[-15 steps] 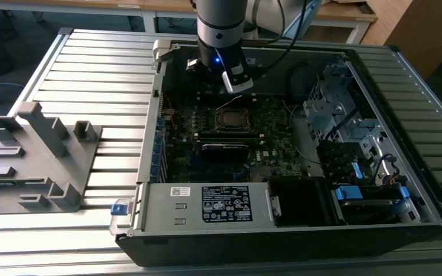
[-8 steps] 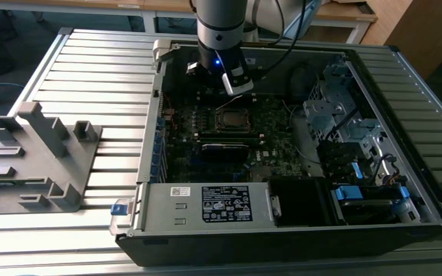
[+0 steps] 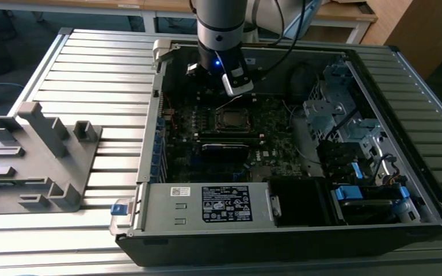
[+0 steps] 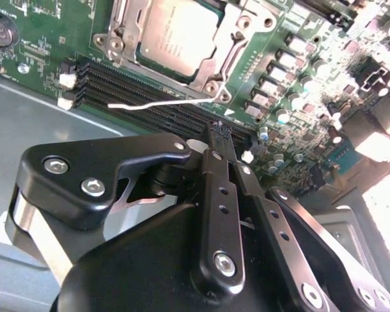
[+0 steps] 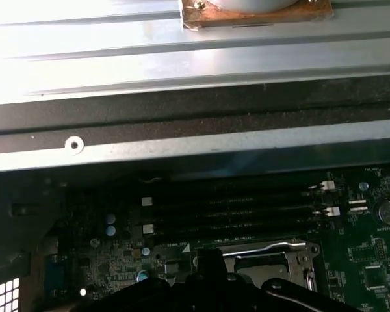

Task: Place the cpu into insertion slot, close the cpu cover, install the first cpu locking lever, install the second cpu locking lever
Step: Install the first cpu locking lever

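Observation:
The cpu lies flat in the insertion slot on the green motherboard inside the open computer case. The silver cpu cover lies down around the chip's edges. One thin wire locking lever stands free, angled out over the black memory slots; it also shows as a bright line and along the socket edge. My gripper hovers just beside the socket, near the lever's hinge end, fingers pressed together with nothing between them. In the exterior view the gripper hangs above the socket's far side.
Black memory slots run beside the socket. The case's metal wall is close behind the gripper. A power supply, a drive cage and cables fill the case. A grey fixture stands on the ribbed table at the exterior view's left.

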